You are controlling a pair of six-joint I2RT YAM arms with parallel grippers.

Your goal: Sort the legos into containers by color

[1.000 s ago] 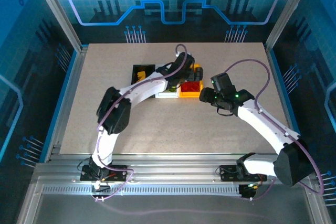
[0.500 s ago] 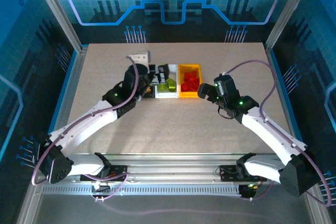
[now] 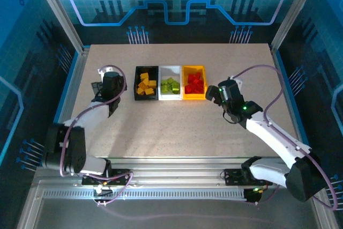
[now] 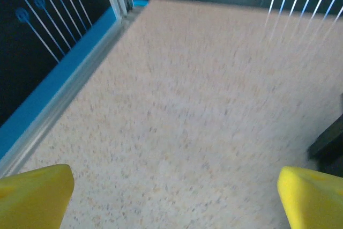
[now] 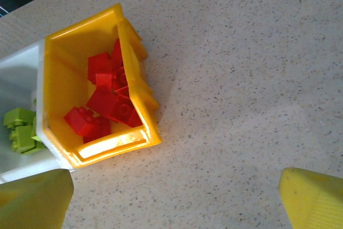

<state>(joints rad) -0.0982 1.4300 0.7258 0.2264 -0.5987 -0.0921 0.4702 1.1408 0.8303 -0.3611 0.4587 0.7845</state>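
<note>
Speckled beige tabletop [image 3: 177,127], blue circuit-print walls [image 3: 171,4] around. white bin [image 3: 170,99] mid-table, black bin [image 3: 146,100] left of it, yellow bin [image 3: 193,98] right. left gripper [image 4: 171,197], right gripper [image 5: 171,197] further out each side, both spread wide, empty.

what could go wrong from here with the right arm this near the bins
The open right pincer hovers close beside the yellow bin; a sideways swing could bump it and spill the red legos. The white bin stands right against it, so a knock may shove that too.

three bins [image 3: 170,98] side by side, legos [image 3: 171,86] color-sorted inside
</note>
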